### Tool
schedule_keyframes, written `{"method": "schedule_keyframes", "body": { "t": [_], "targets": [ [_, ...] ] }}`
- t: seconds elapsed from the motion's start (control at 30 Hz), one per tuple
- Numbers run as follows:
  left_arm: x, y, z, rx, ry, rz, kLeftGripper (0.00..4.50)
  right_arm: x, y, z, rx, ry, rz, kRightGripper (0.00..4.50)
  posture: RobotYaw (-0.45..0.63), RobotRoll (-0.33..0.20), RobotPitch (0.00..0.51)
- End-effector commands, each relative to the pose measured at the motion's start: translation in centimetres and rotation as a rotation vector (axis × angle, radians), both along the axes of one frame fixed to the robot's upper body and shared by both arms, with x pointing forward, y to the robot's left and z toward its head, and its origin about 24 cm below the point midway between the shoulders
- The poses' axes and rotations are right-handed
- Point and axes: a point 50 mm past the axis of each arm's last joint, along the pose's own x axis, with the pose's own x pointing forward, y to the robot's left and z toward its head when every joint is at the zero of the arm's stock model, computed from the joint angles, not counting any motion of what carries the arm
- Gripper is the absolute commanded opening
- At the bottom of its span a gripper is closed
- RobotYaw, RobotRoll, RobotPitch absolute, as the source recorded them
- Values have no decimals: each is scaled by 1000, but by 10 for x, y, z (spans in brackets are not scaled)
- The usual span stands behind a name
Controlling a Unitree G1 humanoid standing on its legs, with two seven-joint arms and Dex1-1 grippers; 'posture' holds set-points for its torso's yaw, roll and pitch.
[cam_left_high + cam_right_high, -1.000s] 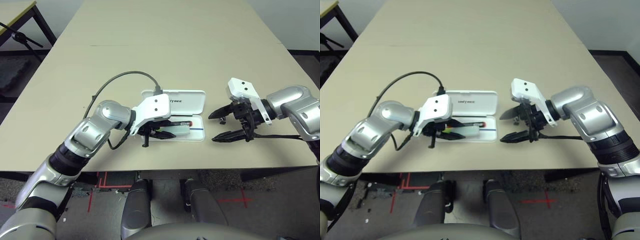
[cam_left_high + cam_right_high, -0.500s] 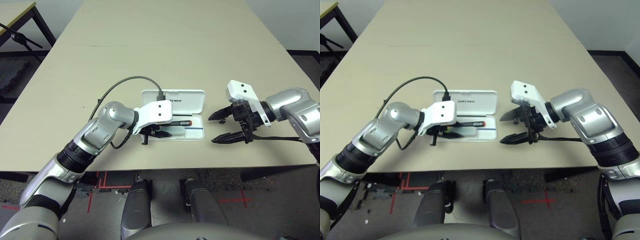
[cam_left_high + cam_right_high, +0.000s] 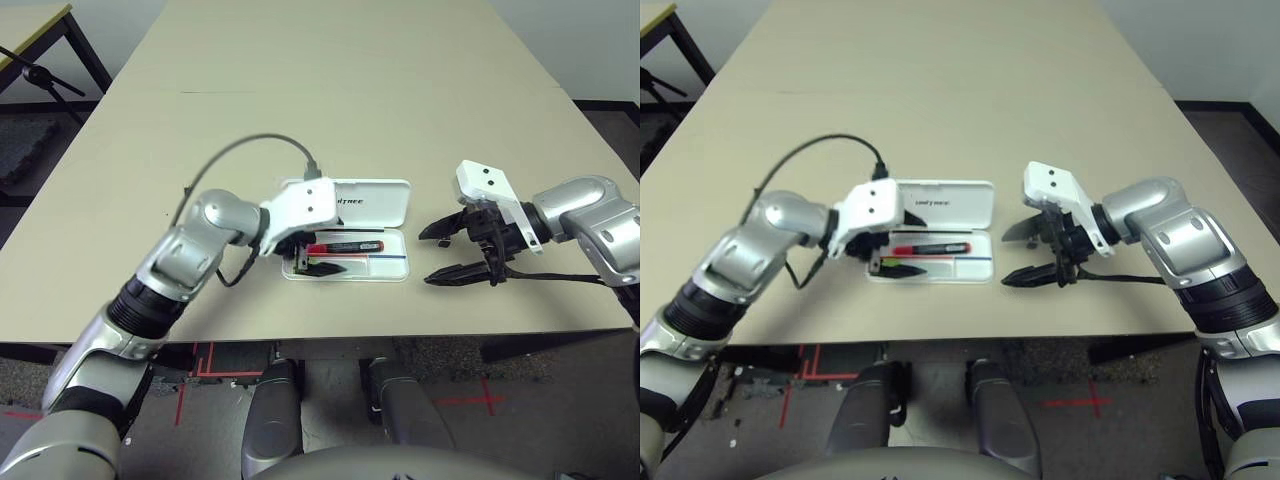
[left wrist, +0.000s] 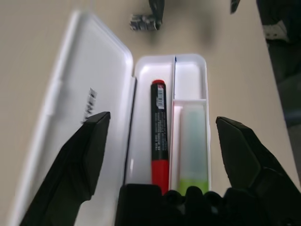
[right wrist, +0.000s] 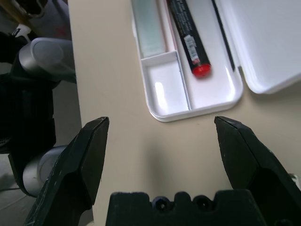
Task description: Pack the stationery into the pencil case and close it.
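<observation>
The white pencil case (image 3: 395,268) lies open at the table's middle, its lid (image 3: 375,198) flat on the far side. In its tray rest the red marker (image 4: 159,136) and, in the neighbouring compartment, the pale-and-lime-green stick (image 4: 193,147). My left gripper (image 3: 303,255) hovers open over the tray's left end, its fingers on either side of the marker and stick and holding nothing. To the right of the case my right gripper (image 3: 425,257) stands open and empty, pointing at the case. A tiny black-and-silver clip piece (image 4: 143,22) lies on the table beside the right gripper.
A grey cable (image 3: 245,150) arcs from my left wrist over the table. The table's front edge (image 3: 400,336) runs close below the case. The beige tabletop (image 3: 330,90) stretches far behind it. A dark stand (image 3: 50,75) sits off the table's far left.
My left gripper has drawn back to the case's left end and risen, uncovering the whole red marker. The right gripper has stayed in place.
</observation>
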Motion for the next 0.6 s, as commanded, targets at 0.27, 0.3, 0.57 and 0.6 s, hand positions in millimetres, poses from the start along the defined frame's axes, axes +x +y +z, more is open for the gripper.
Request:
{"method": "schedule_keyframes", "body": {
  "t": [0.27, 0.3, 0.57, 0.6],
  "targets": [
    [-19, 35, 25, -18, -8, 25, 4485, -4, -8, 8, 74, -14, -89, 4500, -15, 0, 162],
    [-19, 37, 26, -18, -10, 33, 4485, -6, -8, 9, 91, -16, -110, 4500, -16, 0, 162],
    [-18, 33, 19, -32, -5, 38, 4485, -2, -8, 21, 179, -52, -530, 4500, -25, 0, 165],
    [-18, 32, 19, -33, -5, 38, 4485, -1, -9, 21, 177, -54, -598, 4500, -25, 0, 165]
  ]
}}
